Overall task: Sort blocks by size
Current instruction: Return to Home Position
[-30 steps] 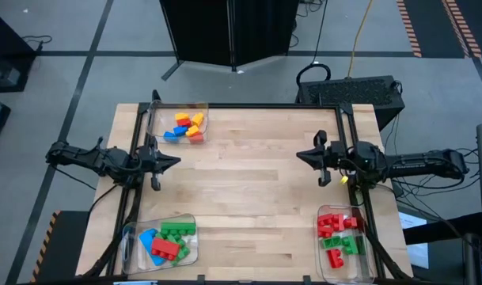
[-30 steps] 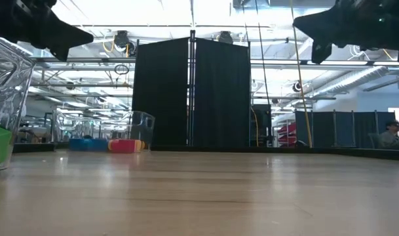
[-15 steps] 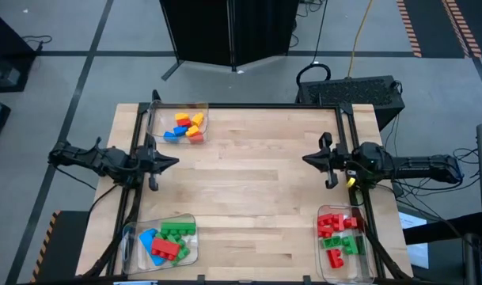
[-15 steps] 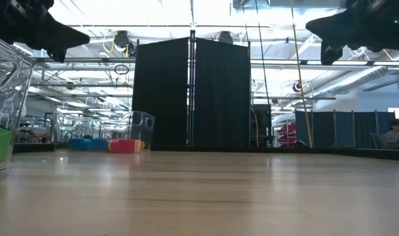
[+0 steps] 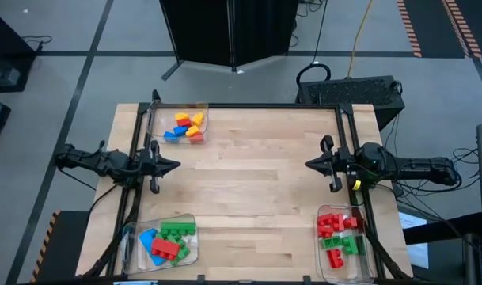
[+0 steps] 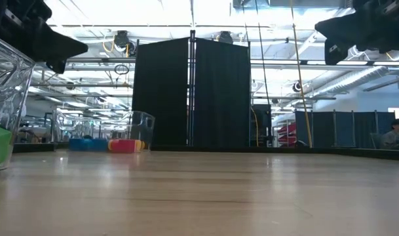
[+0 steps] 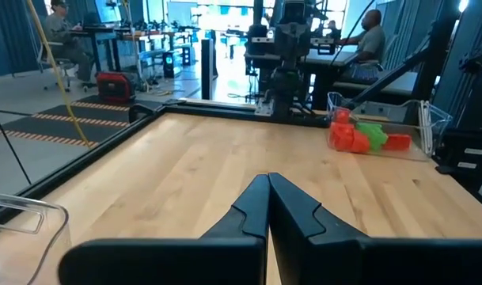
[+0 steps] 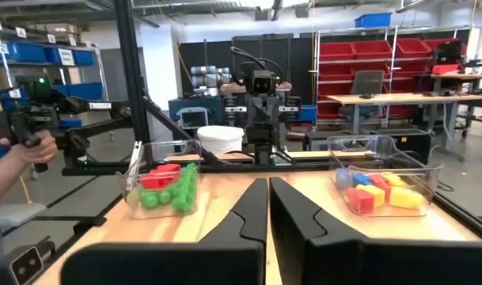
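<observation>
Your two arms reach level toward each other from opposite sides. Your left gripper (image 5: 174,165) hangs raised, fingers pressed together; your right gripper (image 5: 309,165) likewise.

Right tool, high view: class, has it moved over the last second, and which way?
Yes. The right tool has drawn back toward the table's right edge, and now sits slightly nearer the bottom-right tray.

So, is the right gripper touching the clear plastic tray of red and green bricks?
Apart. The high view shows bare tabletop between the right gripper and the clear plastic tray.
</observation>
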Available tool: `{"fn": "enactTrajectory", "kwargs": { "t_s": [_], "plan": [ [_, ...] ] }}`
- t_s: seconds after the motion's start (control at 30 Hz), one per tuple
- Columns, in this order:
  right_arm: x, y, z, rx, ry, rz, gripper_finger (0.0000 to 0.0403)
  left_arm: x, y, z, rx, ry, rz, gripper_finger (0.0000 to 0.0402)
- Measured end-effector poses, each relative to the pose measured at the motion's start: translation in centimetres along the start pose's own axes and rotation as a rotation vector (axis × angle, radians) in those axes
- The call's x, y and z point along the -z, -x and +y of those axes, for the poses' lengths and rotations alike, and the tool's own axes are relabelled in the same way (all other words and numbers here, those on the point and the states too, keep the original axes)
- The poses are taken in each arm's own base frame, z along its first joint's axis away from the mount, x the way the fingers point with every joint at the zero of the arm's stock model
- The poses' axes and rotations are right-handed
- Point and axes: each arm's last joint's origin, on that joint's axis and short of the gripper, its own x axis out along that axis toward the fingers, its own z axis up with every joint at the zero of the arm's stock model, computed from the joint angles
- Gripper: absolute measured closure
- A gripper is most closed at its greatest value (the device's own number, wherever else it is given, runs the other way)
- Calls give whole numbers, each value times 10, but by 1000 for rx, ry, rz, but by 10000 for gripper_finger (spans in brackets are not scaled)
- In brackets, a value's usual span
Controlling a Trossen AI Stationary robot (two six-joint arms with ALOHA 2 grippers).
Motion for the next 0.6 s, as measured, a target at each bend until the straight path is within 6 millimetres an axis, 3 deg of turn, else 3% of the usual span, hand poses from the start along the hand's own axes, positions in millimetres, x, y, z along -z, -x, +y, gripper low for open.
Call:
{"fn": "enactTrajectory", "kwargs": {
  "t_s": [0.23,0.6],
  "plan": [
    [1,5,-1,55,13,3,403,2,0,0,0,-3,7,394],
    [28,7,-4,58,-28,-87,403,10,-4,0,-18,-1,3,394]
  ]
}}
